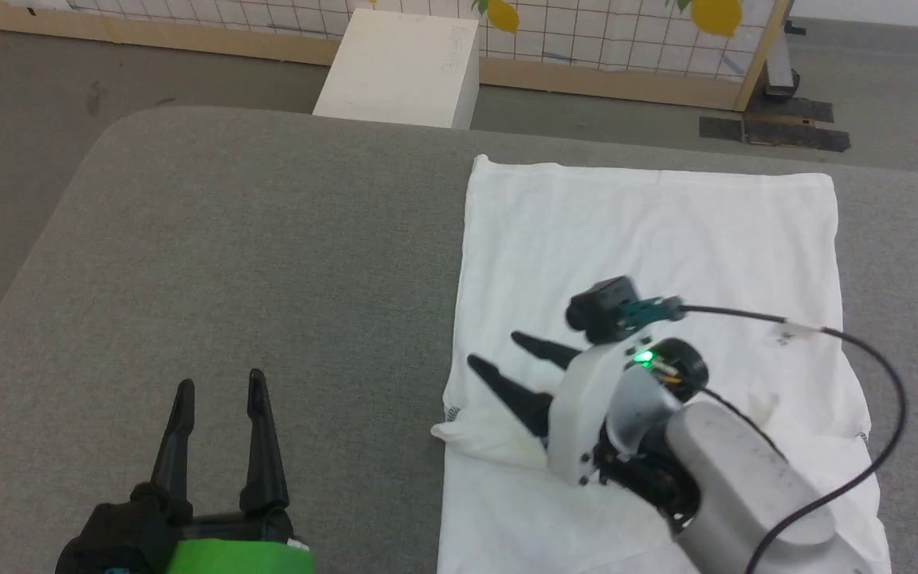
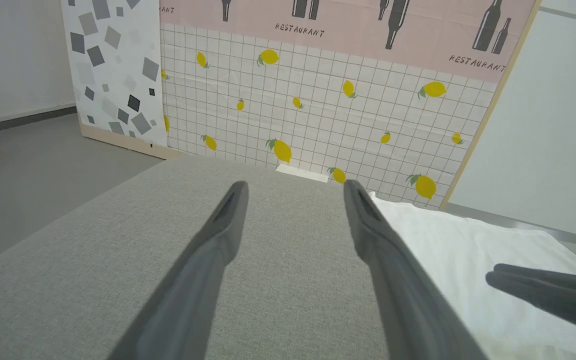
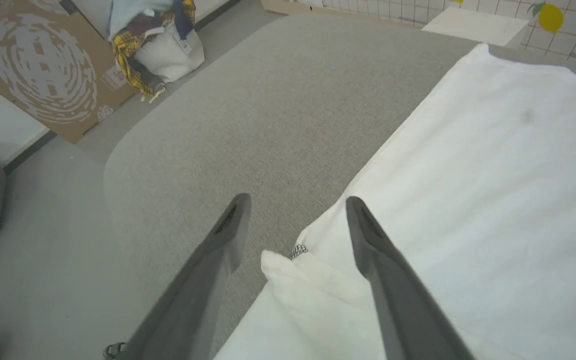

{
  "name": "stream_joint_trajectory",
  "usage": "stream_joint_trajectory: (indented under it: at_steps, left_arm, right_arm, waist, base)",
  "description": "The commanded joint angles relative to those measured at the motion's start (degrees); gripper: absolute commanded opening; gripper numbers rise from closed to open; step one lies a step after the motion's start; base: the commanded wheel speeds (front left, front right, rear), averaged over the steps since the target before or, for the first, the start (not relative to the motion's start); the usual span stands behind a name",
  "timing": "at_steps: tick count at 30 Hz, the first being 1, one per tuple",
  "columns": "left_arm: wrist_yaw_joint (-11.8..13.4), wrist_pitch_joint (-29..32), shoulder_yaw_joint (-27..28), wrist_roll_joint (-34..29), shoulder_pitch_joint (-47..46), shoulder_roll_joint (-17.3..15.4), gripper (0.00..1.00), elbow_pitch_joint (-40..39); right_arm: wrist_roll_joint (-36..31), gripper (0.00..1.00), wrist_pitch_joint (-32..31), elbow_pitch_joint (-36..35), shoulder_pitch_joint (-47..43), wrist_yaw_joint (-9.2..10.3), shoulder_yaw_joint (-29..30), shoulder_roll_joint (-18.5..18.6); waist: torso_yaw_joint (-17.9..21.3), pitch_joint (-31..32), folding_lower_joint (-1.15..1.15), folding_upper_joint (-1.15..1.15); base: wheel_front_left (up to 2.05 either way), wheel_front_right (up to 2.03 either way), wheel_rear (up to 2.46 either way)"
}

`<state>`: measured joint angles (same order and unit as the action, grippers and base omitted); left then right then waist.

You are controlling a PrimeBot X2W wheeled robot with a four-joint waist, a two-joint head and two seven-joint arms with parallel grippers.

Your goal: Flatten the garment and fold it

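Observation:
The white garment [image 1: 650, 255] lies spread as a tall rectangle on the right half of the grey table [image 1: 252, 255]. My right gripper [image 1: 503, 355] hovers open over its left edge, fingers pointing left, nothing between them. In the right wrist view a loose folded corner of the garment [image 3: 313, 295] with a grey stitched seam end lies just below the open right gripper [image 3: 298, 205]. My left gripper [image 1: 220, 391] is open at the lower left over bare table, well apart from the cloth. The left wrist view shows the left gripper [image 2: 295, 192], the garment [image 2: 448, 245] and a right fingertip [image 2: 543, 290].
A rigid white box [image 1: 403, 68] stands on the floor beyond the table's far edge, in front of a lemon-patterned screen [image 2: 318, 110]. In the right wrist view a cardboard box [image 3: 38, 70] and a bag of clothes [image 3: 158, 45] sit on the floor left of the table.

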<state>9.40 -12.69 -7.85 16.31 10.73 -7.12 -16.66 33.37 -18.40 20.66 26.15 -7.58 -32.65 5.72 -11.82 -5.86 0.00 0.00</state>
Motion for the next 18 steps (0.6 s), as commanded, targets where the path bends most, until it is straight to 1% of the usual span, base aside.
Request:
stream_joint_trajectory:
  at_steps: [1,5,6,8,9,10,12,14,16,17,18]
  left_arm:
    - [0.0,-0.1,0.1,0.1,-0.6,-0.2,1.0,-0.2]
    - [0.2,0.2,-0.1,-0.1,-0.5,-0.4,1.0,-0.9]
    - [0.2,0.3,-0.2,-0.2,-0.5,-0.5,1.0,-1.1]
    - [0.2,0.5,-0.4,-0.4,-0.6,-0.6,1.0,-1.3]
    - [0.3,0.5,-0.4,-0.4,-0.6,-0.7,1.0,-1.4]
    - [0.3,0.6,-0.4,-0.5,-0.7,-0.7,1.0,-1.5]
    - [0.5,0.5,-0.3,-0.6,-0.6,-0.8,1.0,-1.9]
    - [0.6,0.4,-0.3,-0.7,-0.6,-0.9,1.0,-2.2]
    - [0.6,0.2,-0.4,-0.5,-0.4,-0.8,1.0,-2.4]
    - [0.5,0.2,-0.4,-0.5,-0.3,-0.8,1.0,-2.5]
    - [0.5,0.0,-0.4,-0.5,-0.1,-0.8,1.0,-2.5]
  right_arm:
    - [1.1,1.0,0.7,-1.3,0.6,0.09,1.9,1.4]
    - [0.5,1.0,2.1,-7.9,-1.2,0.09,9.9,6.5]
    - [-0.2,1.0,2.4,-10.5,-2.9,0.09,13.4,8.1]
    - [-2.0,1.0,2.5,-14.6,-6.0,0.09,18.7,9.9]
    - [-2.8,1.0,2.7,-16.0,-7.2,0.09,20.7,10.2]
    - [-4.2,1.0,3.0,-18.3,-9.3,0.09,24.0,10.5]
    - [-7.9,1.0,3.7,-23.0,-13.3,0.09,30.7,9.9]
    - [-11.9,1.0,4.6,-26.8,-16.4,0.09,35.0,9.0]
    - [-16.3,1.0,5.7,-30.8,-20.1,0.09,39.2,6.9]
    - [-17.4,1.0,6.1,-31.9,-21.1,0.09,40.2,6.1]
    - [-19.1,1.0,6.9,-33.5,-23.0,0.09,42.0,4.3]
  waist:
    - [0.9,0.0,0.0,0.0]
    - [3.0,-0.5,0.0,0.0]
    - [3.6,-0.7,0.0,0.0]
    - [4.7,-1.0,0.0,0.0]
    - [5.2,-1.2,0.0,0.0]
    - [5.8,-1.4,0.0,0.0]
    - [7.4,-1.9,0.0,0.0]
    - [8.5,-2.4,0.0,0.0]
    - [9.7,-2.8,0.0,0.0]
    - [10.1,-2.9,0.0,0.0]
    - [10.8,-3.2,0.0,0.0]
  base:
    - [0.0,0.0,0.0]
    - [0.0,0.0,0.0]
    - [0.0,0.0,0.0]
    - [0.0,0.0,0.0]
    - [0.0,0.0,0.0]
    - [0.0,0.0,0.0]
    - [0.0,0.0,0.0]
    - [0.0,0.0,0.0]
    - [0.0,0.0,0.0]
    - [0.0,0.0,0.0]
    - [0.0,0.0,0.0]
